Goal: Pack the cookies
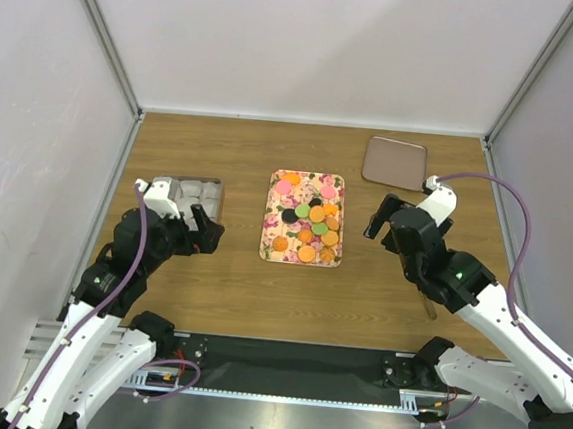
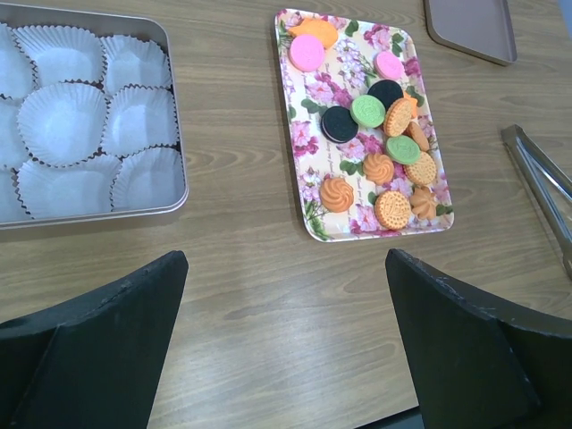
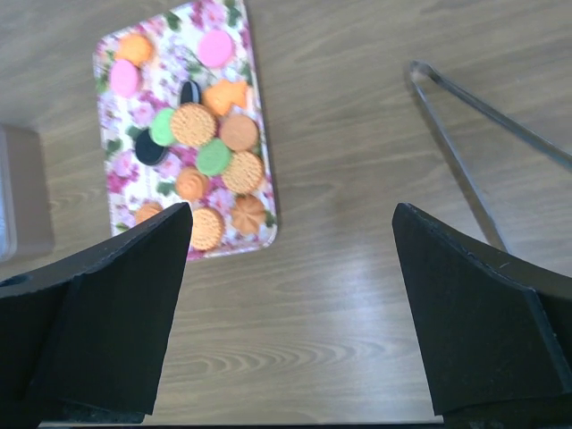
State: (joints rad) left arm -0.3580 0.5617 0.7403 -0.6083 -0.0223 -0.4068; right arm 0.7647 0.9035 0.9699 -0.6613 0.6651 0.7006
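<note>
Nearest, the left gripper [image 1: 208, 231] and right gripper [image 1: 378, 224] both hang wide open and empty above the wood, with tongs [image 3: 456, 154] lying flat towards the right edge. Mid-table, the cookies [image 1: 311, 227] lie loose on the tray [image 1: 275, 214], mostly along its right side. A tin [image 2: 177, 134] of paper cups [image 2: 63, 123] sits by the left edge, and a lid [image 1: 393, 162] lies near the far right corner.
</note>
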